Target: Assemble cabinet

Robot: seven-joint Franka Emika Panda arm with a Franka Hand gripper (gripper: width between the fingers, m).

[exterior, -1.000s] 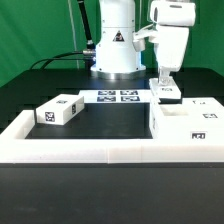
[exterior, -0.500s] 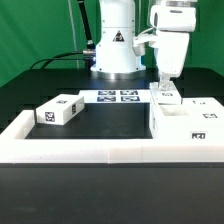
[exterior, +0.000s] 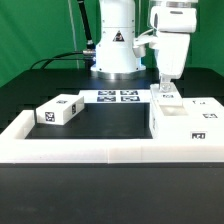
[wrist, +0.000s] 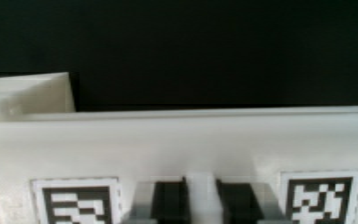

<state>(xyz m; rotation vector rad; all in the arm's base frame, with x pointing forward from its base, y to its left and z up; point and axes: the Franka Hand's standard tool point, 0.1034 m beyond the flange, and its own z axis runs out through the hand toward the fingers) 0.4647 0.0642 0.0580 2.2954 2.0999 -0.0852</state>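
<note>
The cabinet body [exterior: 186, 124], a white boxy part with tags, stands at the exterior view's right. My gripper [exterior: 165, 84] hangs just behind it, shut on a small white tagged panel [exterior: 166, 94] that rests at the body's back edge. In the wrist view the dark fingers [wrist: 165, 204] of my gripper [wrist: 202, 205] pinch a thin white rib of that panel [wrist: 194, 140], with a tag on either side. A loose white tagged block [exterior: 58, 110] lies at the exterior view's left.
The marker board [exterior: 118, 97] lies at the back middle, in front of the arm's base [exterior: 115, 50]. A low white rim [exterior: 90, 148] borders the black table in front and on the left. Another white piece [wrist: 25, 95] shows beyond the panel in the wrist view.
My gripper and the small panel have shifted slightly down in the exterior view. The block and the cabinet body have not moved.
</note>
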